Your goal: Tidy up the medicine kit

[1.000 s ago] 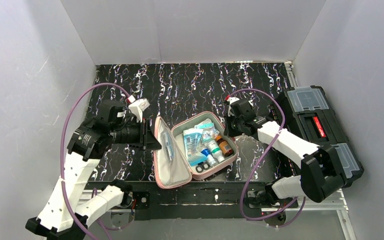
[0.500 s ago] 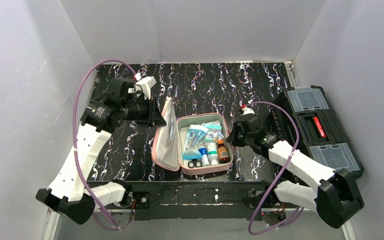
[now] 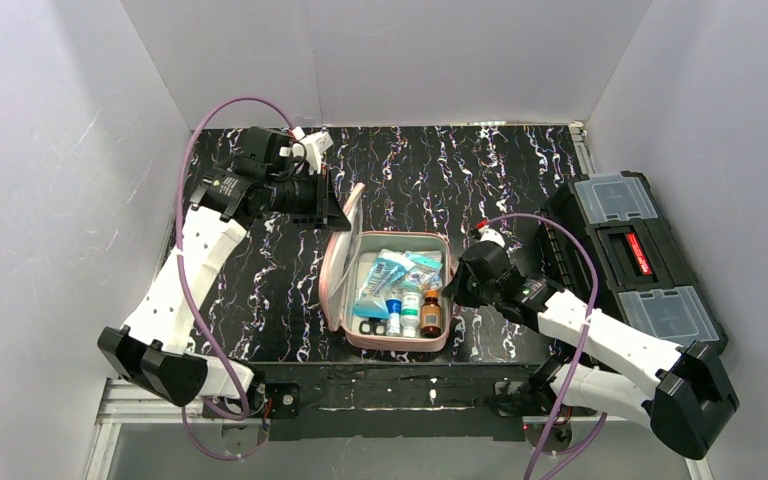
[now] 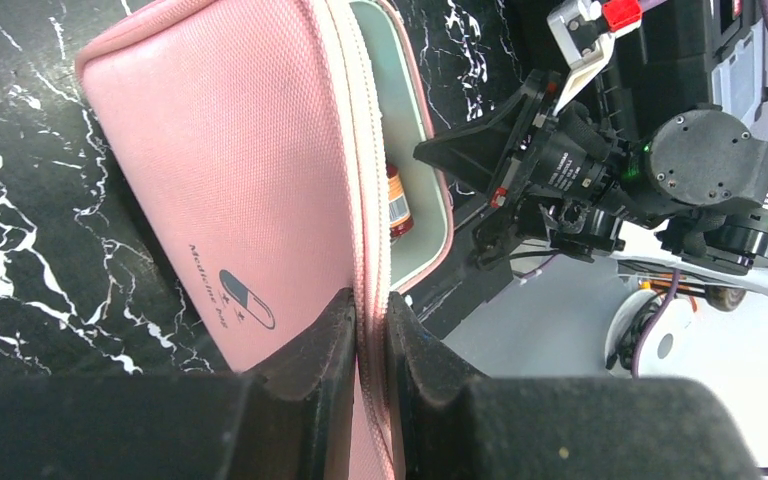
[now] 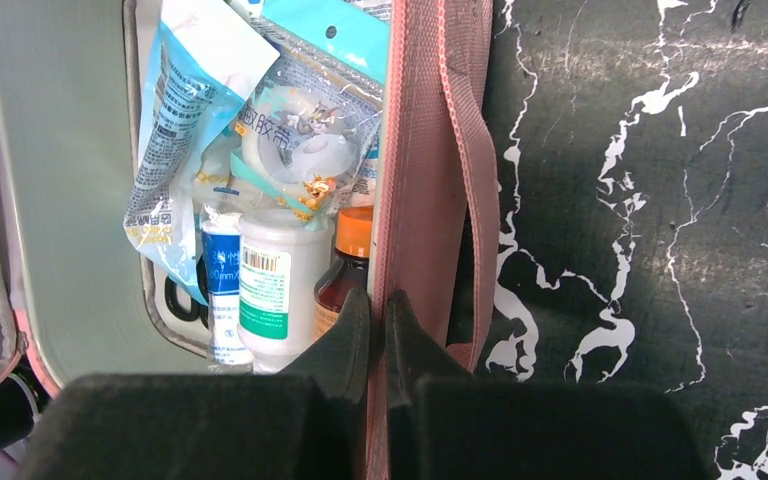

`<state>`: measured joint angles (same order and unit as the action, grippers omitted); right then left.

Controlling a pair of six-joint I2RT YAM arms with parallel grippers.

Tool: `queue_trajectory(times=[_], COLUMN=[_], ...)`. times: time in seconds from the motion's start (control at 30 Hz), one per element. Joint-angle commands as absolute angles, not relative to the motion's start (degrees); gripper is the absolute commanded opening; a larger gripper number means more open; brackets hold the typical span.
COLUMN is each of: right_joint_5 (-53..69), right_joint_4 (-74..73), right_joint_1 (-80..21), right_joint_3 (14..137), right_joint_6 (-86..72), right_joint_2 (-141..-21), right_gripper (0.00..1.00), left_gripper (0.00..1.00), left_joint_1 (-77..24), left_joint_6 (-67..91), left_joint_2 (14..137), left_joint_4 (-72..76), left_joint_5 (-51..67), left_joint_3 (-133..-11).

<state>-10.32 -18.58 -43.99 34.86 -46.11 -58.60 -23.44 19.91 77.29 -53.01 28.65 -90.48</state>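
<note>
I am pinching the medicine kit [image 3: 400, 342] by its raised lid [image 4: 230, 170] with my left gripper [image 4: 370, 318], right gripper [image 5: 378, 312] squeezing tight on its right wall, kit sitting open mid-table [image 3: 260, 290], between both arms.

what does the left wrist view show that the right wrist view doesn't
Only the left wrist view: the pink outside of the lid with its pill logo, and the right arm beyond. Only the right wrist view: the white bottle and packets packed inside. Both: the medicine kit, with a hand shut on its edge, the left hand on the lid, the right hand on the base wall.
</note>
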Motion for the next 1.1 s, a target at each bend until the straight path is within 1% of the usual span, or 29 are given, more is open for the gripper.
queue_trajectory(times=[0.0, 0.13, 0.27, 0.37, 0.4, 0.5, 0.7, 0.87, 1.0, 1.07], right_joint_5=[-7.36, -8.61, -7.94, -9.39, -10.3, -13.8, -21.59, -20.28, -15.71, -13.17], right_joint_4=[-15.01, -14.35, -11.93, -12.98, -13.78, -16.91, -22.64, -20.64, -17.37, -15.23], right_joint_1=[-47.26, -50.04, -51.72, -52.88, -53.01, -53.03, -52.92, -52.91, -52.91, -52.99], right_joint_3=[41.04, 43.45, 43.09, 43.05, 42.98, 43.16, 45.3, 46.96, 49.32, 50.48], right_joint_6=[-48.28, -49.1, -50.76, -50.81, -50.7, -49.47, -45.93, -44.74, -45.0, -45.73], right_joint_2=[-58.67, -61.33, -63.67, -64.27, -63.95, -61.81, -55.74, -54.49, -57.03, -58.71], right_gripper=[0.01, 0.01, 0.02, 0.12, 0.17, 0.4, 0.59, 0.6, 0.6, 0.6], left_gripper=[0.05, 0.05, 0.05, 0.04, 0.04, 0.05, 0.06, 0.07, 0.09, 0.11], left_joint_1=[-23.44, -23.41, -23.52, -23.49, -23.46, -23.48, -23.47, -23.5, -23.47, -23.43], left_joint_6=[20.27, 21.14, 21.7, 21.57, 21.46, 20.95, 19.98, 20.21, 20.94, 21.29], left_joint_2=[79.21, 80.61, 81.33, 81.46, 81.36, 80.95, 79.34, 77.71, 77.1, 76.69], left_joint_4=[-51.83, -50.95, -49.76, -49.4, -49.35, -49.36, -49.39, -48.14, -47.87, -47.77], left_joint_5=[31.99, 33.57, 34.87, 35.2, 35.24, 34.97, 34.1, 34.99, 35.91, 36.1], left_joint_3=[-92.17, -93.0, -91.0, -89.53, -89.16, -87.92, -85.06, -82.11, -81.61, -81.82])
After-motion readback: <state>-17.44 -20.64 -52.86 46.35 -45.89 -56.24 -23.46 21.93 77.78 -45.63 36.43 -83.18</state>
